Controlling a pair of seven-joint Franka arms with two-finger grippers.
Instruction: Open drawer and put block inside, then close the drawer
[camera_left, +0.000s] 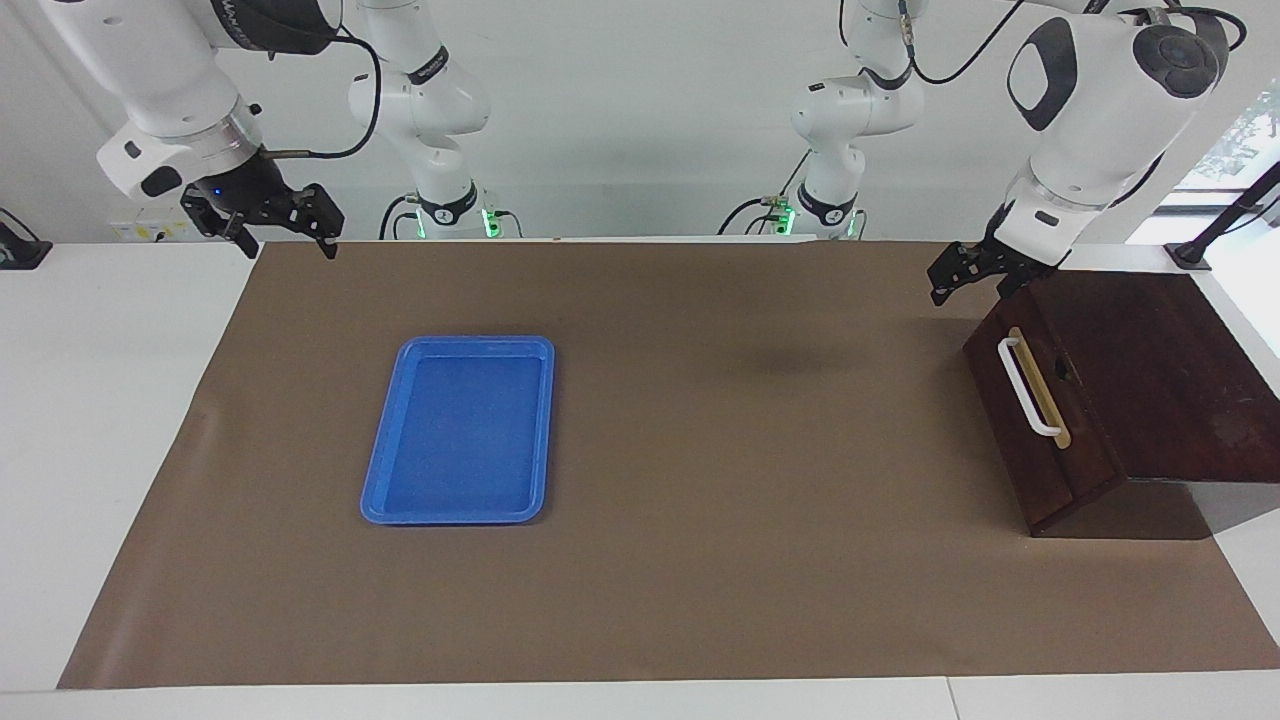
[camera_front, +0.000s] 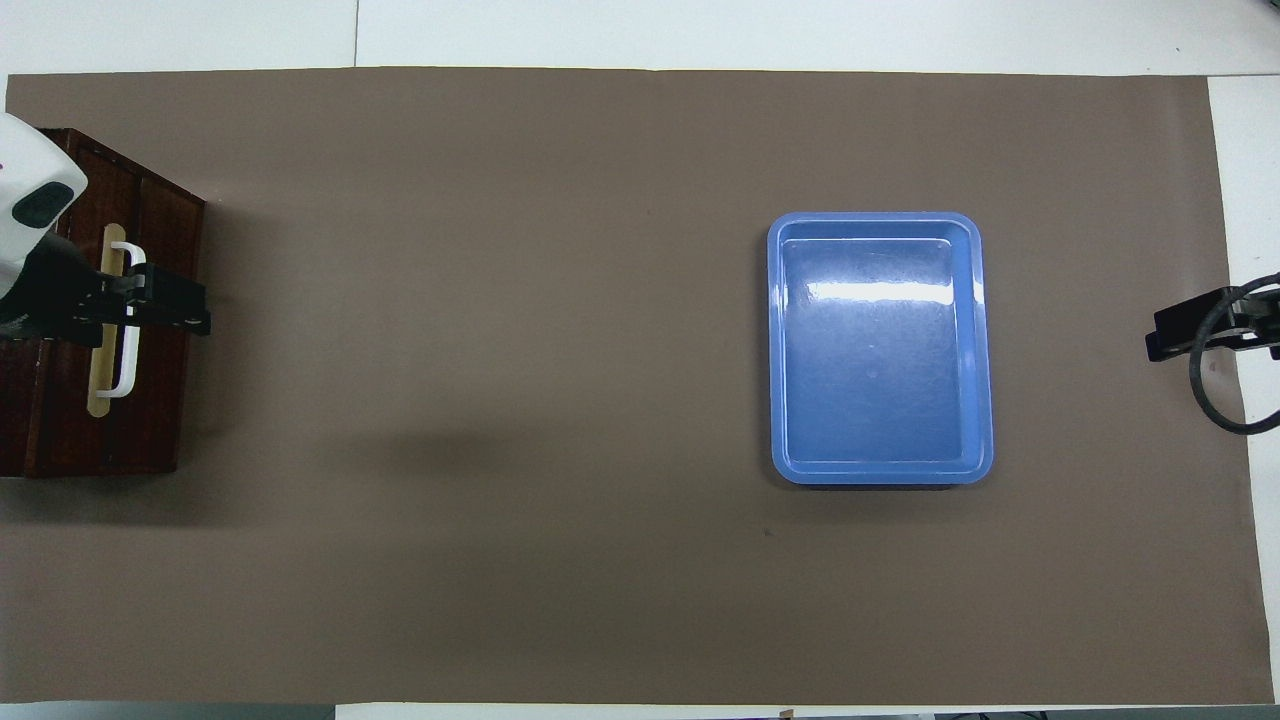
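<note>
The dark wooden drawer (camera_left: 1045, 440) is closed in its box at the left arm's end of the table, white bar handle (camera_left: 1028, 386) facing the table's middle. From overhead, the drawer (camera_front: 160, 400) and handle (camera_front: 128, 350) lie partly under my left arm. My left gripper (camera_left: 968, 280) (camera_front: 150, 305) hangs open above the middle of the drawer front, holding nothing and touching nothing. At the right arm's end my right gripper (camera_left: 288, 240) (camera_front: 1190, 335) waits open and empty above the mat's edge. The block is out of view.
A flat blue tray (camera_left: 380, 460) (camera_front: 985, 350) lies empty on the brown mat (camera_left: 750, 520), toward the right arm's end. The box top (camera_left: 1150, 370) is level. White table borders the mat.
</note>
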